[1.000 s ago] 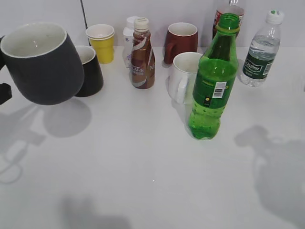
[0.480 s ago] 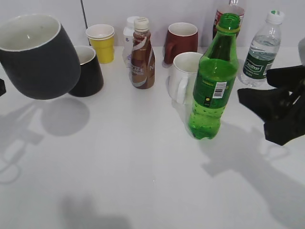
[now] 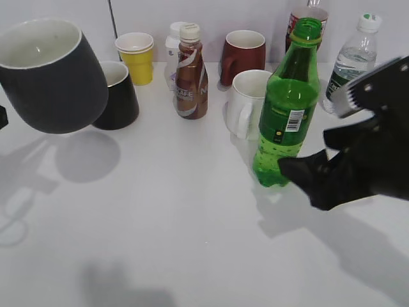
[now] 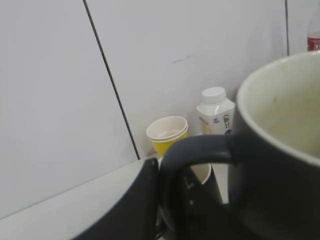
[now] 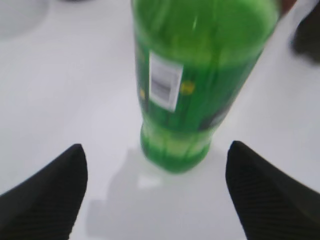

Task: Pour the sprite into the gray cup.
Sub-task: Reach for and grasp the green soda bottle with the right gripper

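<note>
The gray cup (image 3: 48, 80) hangs tilted in the air at the far left, its off-white inside showing. In the left wrist view my left gripper (image 4: 167, 200) is shut on the loop handle of the gray cup (image 4: 280, 150). The sprite (image 3: 287, 109) stands upright and uncapped on the table, right of centre. My right gripper (image 3: 311, 167) is open, low beside the bottle's base on its right-front side. In the right wrist view the sprite (image 5: 200, 75) stands just ahead of the two spread fingers of my right gripper (image 5: 157, 195), not touching them.
A white mug (image 3: 246, 102) stands close behind the sprite. A glossy black mug (image 3: 121, 96), a yellow cup (image 3: 135, 57), a brown coffee bottle (image 3: 190, 73), a dark red mug (image 3: 243, 54), a water bottle (image 3: 351, 64) and a cola bottle (image 3: 305, 14) line the back.
My right gripper has come in from the right edge, moving left and down to the sprite's base. The gray cup rose slightly a second ago and now holds still.
</note>
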